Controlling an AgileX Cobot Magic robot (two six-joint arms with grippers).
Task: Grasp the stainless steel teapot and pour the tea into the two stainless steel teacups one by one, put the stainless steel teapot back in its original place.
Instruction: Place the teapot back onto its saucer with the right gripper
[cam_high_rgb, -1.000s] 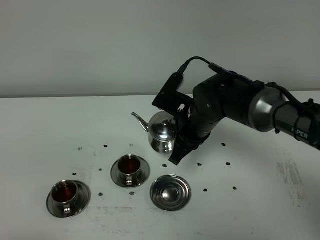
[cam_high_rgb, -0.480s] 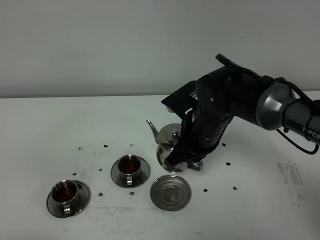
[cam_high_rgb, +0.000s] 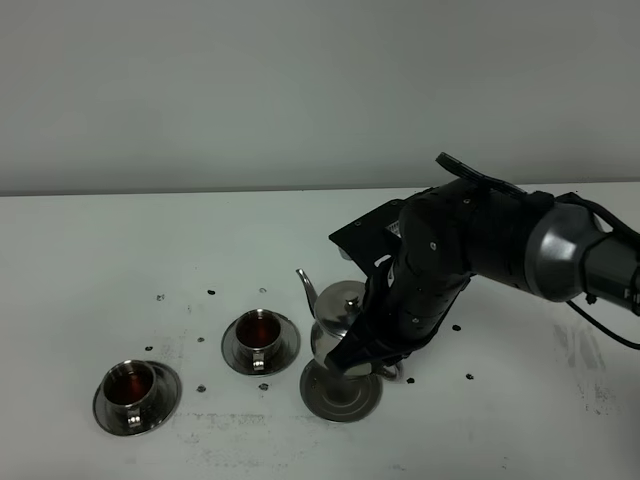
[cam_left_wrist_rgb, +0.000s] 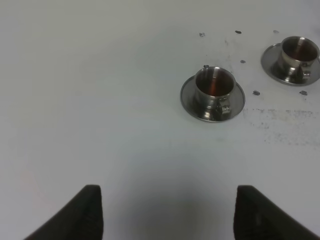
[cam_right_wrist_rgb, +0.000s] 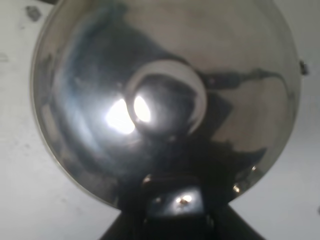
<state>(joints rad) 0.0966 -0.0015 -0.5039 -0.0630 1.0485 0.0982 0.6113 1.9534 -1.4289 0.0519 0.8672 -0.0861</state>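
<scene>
Teapot (cam_high_rgb: 337, 322): shiny, squat, thin-spouted steel.

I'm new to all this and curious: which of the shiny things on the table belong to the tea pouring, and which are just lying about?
Part of the job:
- teapot, held by the right gripper
- two teacups, both holding tea: near one, far one
- empty saucer under the teapot

Just there:
- small dark marks dotted on the white table
- left gripper, idle
</scene>
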